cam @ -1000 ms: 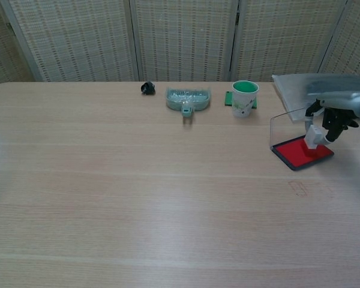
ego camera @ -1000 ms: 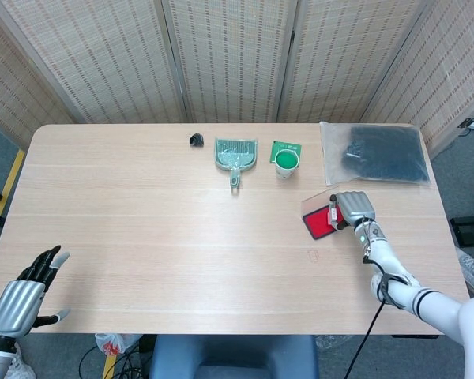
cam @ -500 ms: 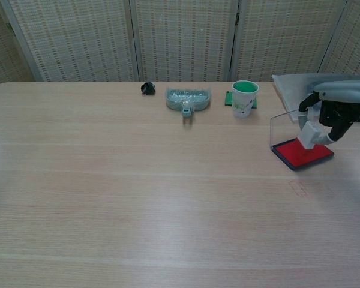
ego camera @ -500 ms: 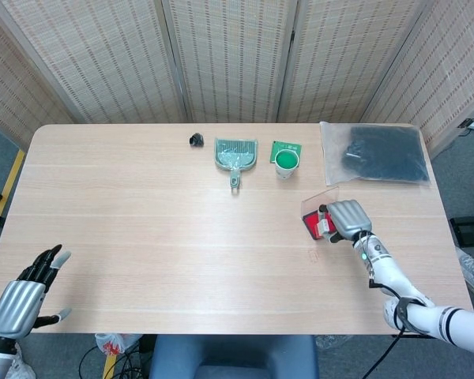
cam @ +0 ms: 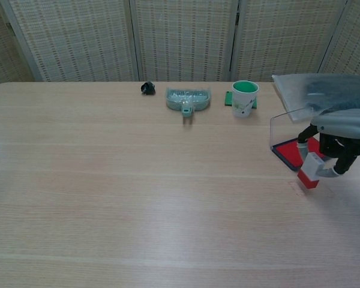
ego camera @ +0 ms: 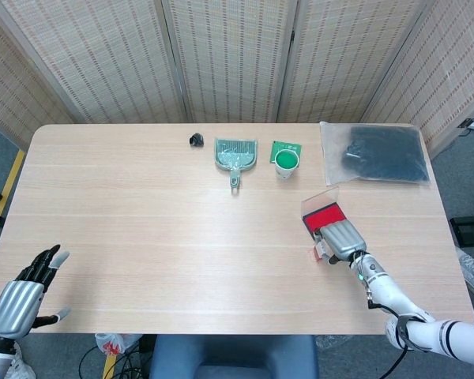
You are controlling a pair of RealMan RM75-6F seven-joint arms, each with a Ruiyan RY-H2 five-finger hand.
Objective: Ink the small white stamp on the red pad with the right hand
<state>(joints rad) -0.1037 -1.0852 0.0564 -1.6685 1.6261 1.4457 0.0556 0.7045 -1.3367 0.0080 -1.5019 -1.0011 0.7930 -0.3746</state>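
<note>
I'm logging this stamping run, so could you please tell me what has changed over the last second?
The right hand has carried the small white stamp off the red pad and toward the robot, to just above the bare table in front of the pad; its underside now shows red. It holds the stamp throughout. The pad, its raised clear lid, the cup, the dustpan and the left hand have not moved.

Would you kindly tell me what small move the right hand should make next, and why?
Probably lower the stamp straight down. The right hand holds it just above bare table, off the red pad, its red face looking inked, over a faint mark.
</note>
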